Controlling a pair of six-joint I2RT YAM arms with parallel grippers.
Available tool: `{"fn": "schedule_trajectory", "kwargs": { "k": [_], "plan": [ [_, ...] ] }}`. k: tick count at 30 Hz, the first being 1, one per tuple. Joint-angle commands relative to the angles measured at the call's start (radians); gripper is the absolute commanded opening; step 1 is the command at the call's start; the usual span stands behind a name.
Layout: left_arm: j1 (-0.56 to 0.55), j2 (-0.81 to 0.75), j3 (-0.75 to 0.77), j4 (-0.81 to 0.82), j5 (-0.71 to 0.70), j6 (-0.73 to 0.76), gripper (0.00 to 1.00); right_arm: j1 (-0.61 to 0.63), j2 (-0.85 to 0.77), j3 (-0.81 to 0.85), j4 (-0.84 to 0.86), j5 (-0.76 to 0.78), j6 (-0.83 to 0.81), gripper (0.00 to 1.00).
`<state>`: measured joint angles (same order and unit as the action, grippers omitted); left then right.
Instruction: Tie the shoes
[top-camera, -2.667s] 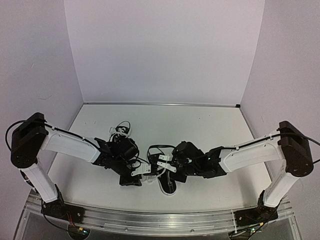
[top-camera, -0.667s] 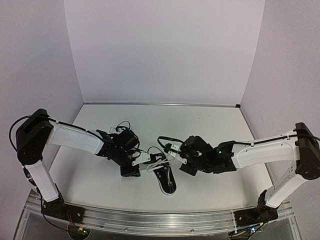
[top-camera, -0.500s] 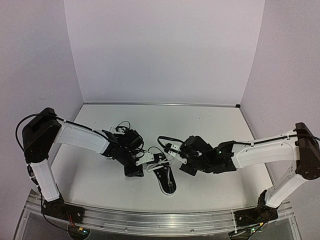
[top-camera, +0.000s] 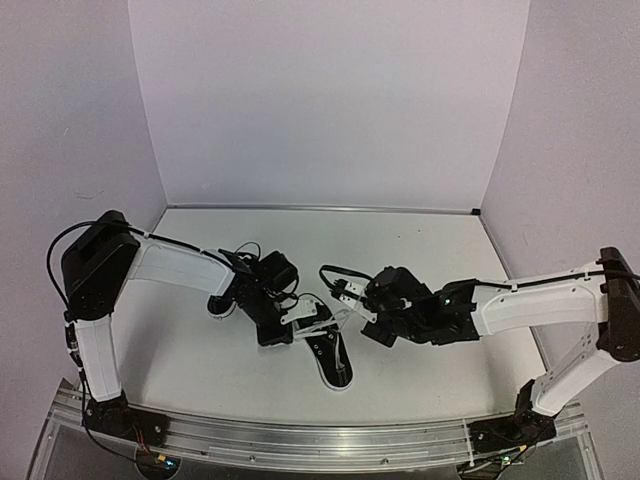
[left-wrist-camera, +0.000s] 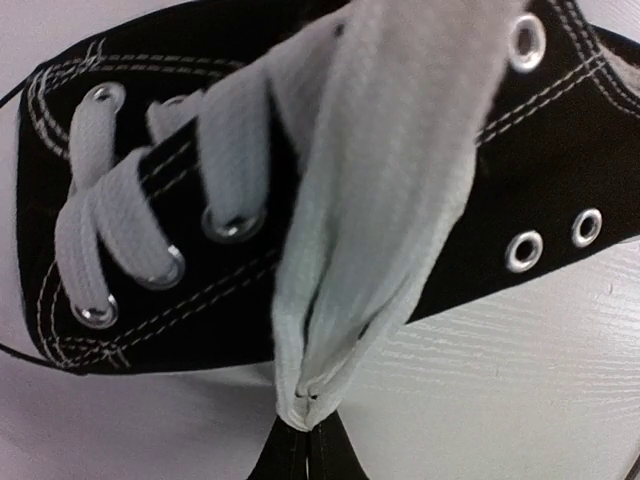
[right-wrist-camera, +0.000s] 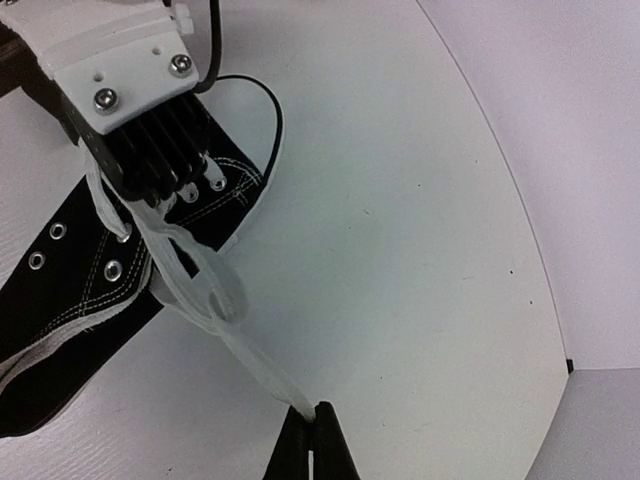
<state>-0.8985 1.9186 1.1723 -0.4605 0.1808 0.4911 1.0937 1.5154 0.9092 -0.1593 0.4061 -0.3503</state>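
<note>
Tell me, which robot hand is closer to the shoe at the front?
Left. The left gripper sits right on the shoe, pinching lace above its eyelets. The right gripper is off to the side over the table, holding the lace stretched away from the shoe.

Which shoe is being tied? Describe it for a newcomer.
On the white table, look centre, near the front edge. The white-toed black canvas sneaker lies there. Unlike the other sneaker, half hidden by the left arm, its white laces are pinched by the left gripper and the right gripper.
</note>
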Motion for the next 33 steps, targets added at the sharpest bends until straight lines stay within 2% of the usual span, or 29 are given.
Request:
{"fn": "schedule_trajectory", "kwargs": {
  "k": [1,3,9,11,17,24,27,30,33],
  "plan": [
    [0.058,-0.032,0.005,-0.113,-0.183,-0.085,0.0,-0.018,-0.041,0.006,-0.001,0.079,0.009,0.0],
    [0.085,-0.092,-0.019,-0.106,-0.273,-0.138,0.0,-0.03,-0.041,0.004,-0.007,0.101,0.022,0.0],
    [0.132,-0.279,-0.098,-0.075,-0.36,-0.217,0.0,-0.097,-0.063,-0.013,-0.019,0.164,0.068,0.0],
    [0.135,-0.309,-0.105,-0.08,-0.327,-0.219,0.0,-0.123,-0.071,-0.013,-0.021,0.172,0.087,0.0],
    [0.135,-0.265,-0.092,-0.099,-0.066,-0.165,0.0,-0.14,-0.073,0.003,-0.022,0.123,0.095,0.0],
    [0.135,-0.16,-0.09,-0.105,-0.056,-0.096,0.01,-0.14,-0.074,-0.008,-0.04,0.049,0.095,0.0],
    [0.135,-0.126,-0.081,-0.104,-0.056,-0.087,0.07,-0.141,-0.07,-0.003,-0.046,0.003,0.097,0.0],
    [0.135,-0.094,-0.071,-0.096,-0.056,-0.087,0.19,-0.14,-0.054,0.007,-0.049,-0.019,0.097,0.0],
    [0.135,-0.062,-0.062,-0.098,-0.06,-0.084,0.27,-0.14,-0.049,0.012,-0.054,-0.027,0.097,0.0]
  ]
}}
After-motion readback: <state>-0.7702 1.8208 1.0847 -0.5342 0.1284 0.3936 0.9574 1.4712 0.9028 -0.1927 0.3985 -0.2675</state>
